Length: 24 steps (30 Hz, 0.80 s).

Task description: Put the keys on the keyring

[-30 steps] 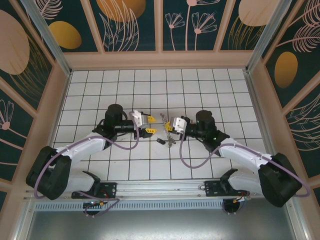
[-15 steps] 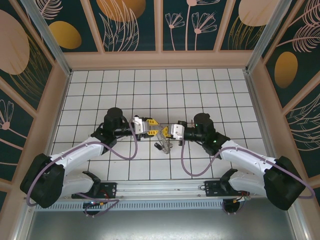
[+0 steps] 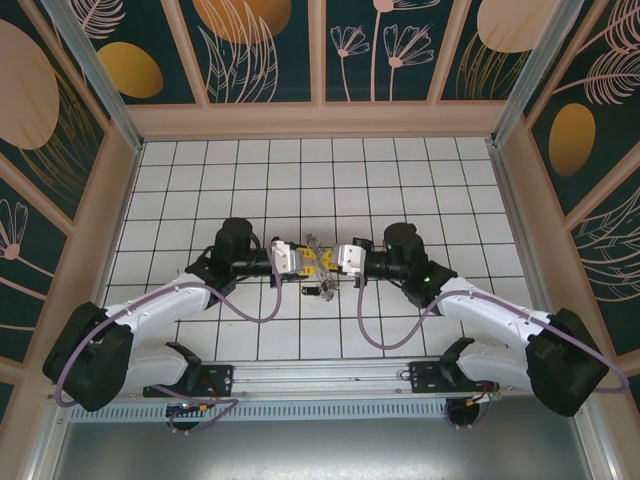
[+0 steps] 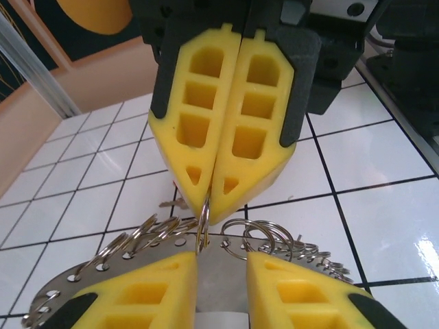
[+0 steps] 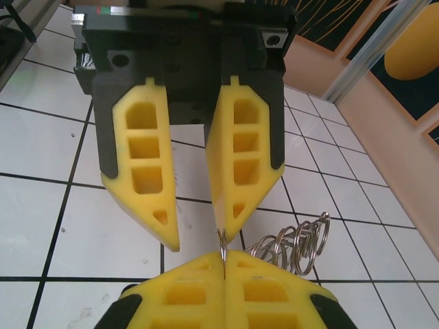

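My right pincer point(image 5: 223, 257) is clamped on the thin silvery metal keyring point(image 4: 113, 271), I think at its upright edge. It stands straight ahead, between my left pincer's point(image 4: 221, 260) parted yellow fingers point(image 4: 137, 301).

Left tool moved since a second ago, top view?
Yes. The left tool moved slightly toward the bottom of the view, over the white tiled floor.

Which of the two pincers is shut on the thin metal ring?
The right pincer: its yellow fingers press together on the thin ring. The left pincer stands open, fingers apart.
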Each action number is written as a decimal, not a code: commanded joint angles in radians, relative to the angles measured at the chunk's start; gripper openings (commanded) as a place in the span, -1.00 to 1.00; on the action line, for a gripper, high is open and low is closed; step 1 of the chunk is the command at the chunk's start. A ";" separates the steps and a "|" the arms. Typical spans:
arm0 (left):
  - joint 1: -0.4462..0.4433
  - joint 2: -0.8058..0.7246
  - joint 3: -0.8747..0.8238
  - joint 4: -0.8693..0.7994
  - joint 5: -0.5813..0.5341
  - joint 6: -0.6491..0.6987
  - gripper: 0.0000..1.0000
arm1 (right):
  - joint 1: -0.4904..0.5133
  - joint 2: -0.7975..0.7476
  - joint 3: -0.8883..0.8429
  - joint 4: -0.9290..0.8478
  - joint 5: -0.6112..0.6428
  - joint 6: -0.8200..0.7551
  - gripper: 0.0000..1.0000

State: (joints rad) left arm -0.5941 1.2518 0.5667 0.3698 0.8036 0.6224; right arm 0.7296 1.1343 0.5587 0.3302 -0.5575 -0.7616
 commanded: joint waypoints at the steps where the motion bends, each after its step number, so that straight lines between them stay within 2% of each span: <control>1: -0.006 0.012 0.032 -0.035 -0.008 0.037 -0.46 | 0.012 0.009 0.045 0.005 -0.012 -0.021 -1.00; 10: -0.007 0.011 0.039 -0.007 -0.018 0.012 -0.43 | 0.031 0.037 0.061 -0.020 0.033 -0.047 -1.00; 18: -0.012 0.014 0.040 -0.002 0.006 0.013 -0.56 | 0.040 0.049 0.061 0.017 0.079 -0.016 -1.00; 24: -0.019 0.034 0.048 -0.010 0.002 0.012 -0.57 | 0.041 0.037 0.046 0.049 0.060 0.004 -1.00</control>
State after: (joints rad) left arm -0.6025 1.2671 0.5873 0.3557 0.7773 0.6277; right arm 0.7612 1.1812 0.5846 0.3031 -0.4828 -0.7723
